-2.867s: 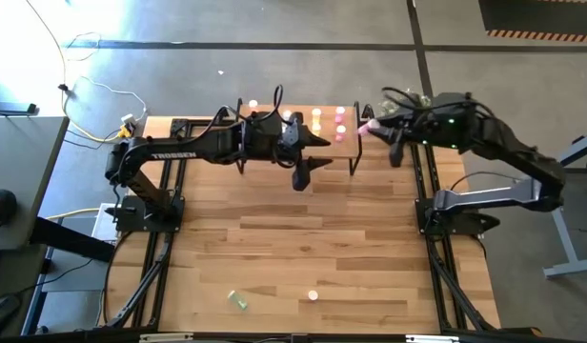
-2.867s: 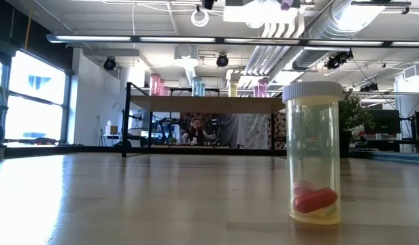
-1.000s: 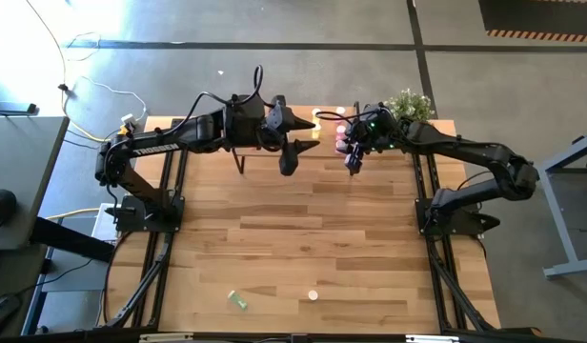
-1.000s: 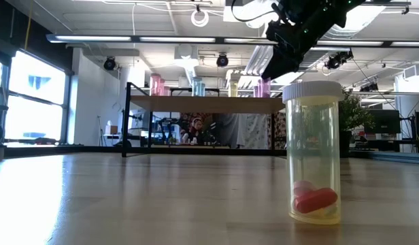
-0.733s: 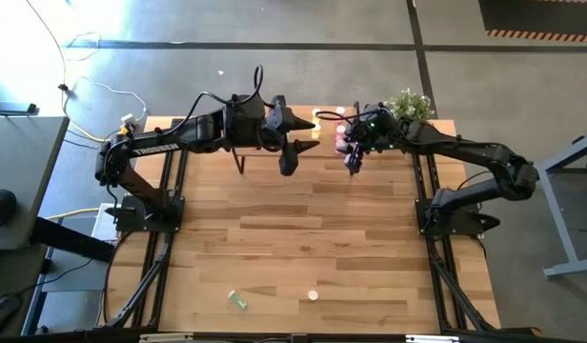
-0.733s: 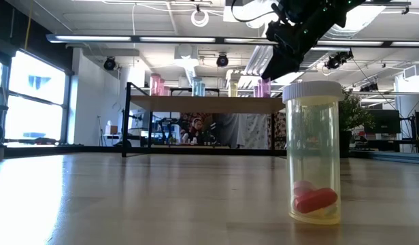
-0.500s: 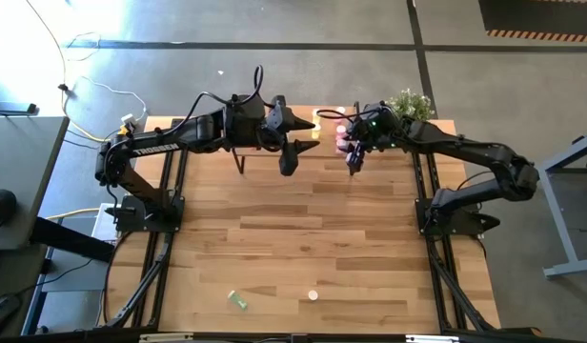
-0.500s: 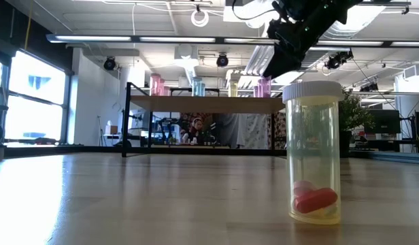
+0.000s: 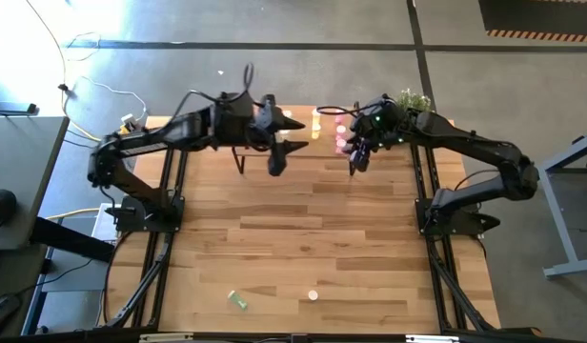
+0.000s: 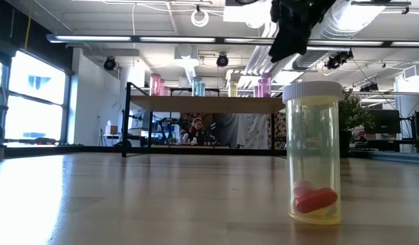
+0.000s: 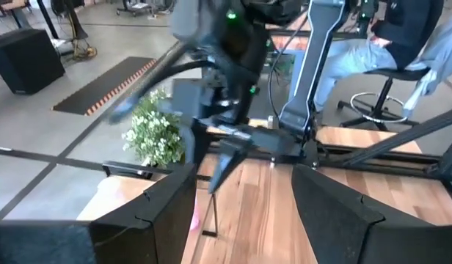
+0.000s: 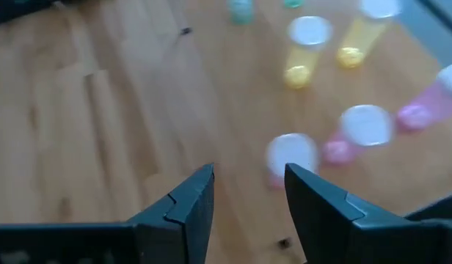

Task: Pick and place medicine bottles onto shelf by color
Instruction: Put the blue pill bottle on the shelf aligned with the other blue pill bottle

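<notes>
Medicine bottles, small translucent cylinders with pale caps, stand in colour groups on the low wooden shelf (image 9: 303, 133) with thin black legs, which sits along the far edge of the tabletop (image 9: 303, 238). The right-wrist view shows two yellow bottles (image 12: 308, 53) beside three pink ones, the nearest pink bottle (image 12: 290, 157) lying just beyond the fingertips. The right gripper (image 9: 355, 158) hangs over the shelf's right end above the pink group; its dark fingers (image 12: 183, 202) stand apart with nothing between them, the pink bottle evidently released. The left gripper (image 9: 277, 157) hovers over the shelf's left part, its fingers spread and empty. Two bottles are not yet shelved: a green bottle (image 9: 238, 301) lying on its side near the near edge of the tabletop, and an upright yellow bottle (image 10: 313, 152) holding red and pale pills close to it (it fills the low view's foreground). A potted green plant (image 9: 414, 100) stands at the far right corner.

Judged step: withdrawal after placing a pink bottle. To do it well, the right gripper should lift straight up with fingers held wide before travelling sideways, since the pink bottles stand close together and a slanted exit could topple them.
</notes>
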You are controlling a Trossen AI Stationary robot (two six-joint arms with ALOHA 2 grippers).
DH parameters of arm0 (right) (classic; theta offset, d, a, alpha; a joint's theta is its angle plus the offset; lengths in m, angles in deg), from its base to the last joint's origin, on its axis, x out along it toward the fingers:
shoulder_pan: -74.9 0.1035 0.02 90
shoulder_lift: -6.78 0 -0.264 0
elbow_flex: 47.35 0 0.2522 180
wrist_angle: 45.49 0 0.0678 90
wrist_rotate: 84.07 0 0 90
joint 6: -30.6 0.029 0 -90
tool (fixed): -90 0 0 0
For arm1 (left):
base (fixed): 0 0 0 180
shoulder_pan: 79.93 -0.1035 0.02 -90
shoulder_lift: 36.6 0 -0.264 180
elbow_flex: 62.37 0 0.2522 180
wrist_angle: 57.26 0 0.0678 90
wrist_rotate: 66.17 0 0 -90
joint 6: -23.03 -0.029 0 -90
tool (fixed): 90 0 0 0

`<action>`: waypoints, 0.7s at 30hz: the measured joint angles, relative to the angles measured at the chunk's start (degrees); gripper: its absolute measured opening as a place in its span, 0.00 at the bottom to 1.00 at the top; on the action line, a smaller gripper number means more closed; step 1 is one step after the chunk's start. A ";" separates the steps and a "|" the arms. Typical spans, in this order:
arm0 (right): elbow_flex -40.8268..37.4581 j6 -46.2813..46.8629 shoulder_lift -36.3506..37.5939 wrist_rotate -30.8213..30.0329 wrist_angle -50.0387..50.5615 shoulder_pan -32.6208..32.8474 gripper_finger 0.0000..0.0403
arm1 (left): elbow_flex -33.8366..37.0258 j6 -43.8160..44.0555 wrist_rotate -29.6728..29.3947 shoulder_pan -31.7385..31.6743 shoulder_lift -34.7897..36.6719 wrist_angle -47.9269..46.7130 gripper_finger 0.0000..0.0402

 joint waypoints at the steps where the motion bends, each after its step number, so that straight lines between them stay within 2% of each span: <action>1: 0.87 1.02 0.00 0.08 1.36 0.88 0.39 | 0.00 0.01 -0.02 0.00 1.00 -1.20 0.54; 9: 3.24 13.33 0.07 0.43 4.86 12.24 0.39 | 1.24 -0.94 0.30 0.82 6.58 -11.53 0.54; 12: 3.24 18.86 0.07 -0.68 5.61 17.02 0.39 | 5.46 -0.38 0.49 1.86 8.53 -12.52 0.54; 17: 3.22 27.16 0.04 -6.06 5.75 24.13 0.39 | 14.43 0.99 0.58 4.43 12.03 -9.93 0.54; 21: 3.22 33.16 -0.06 -9.76 5.86 28.06 0.39 | 20.08 3.93 3.29 6.28 14.91 -8.19 0.54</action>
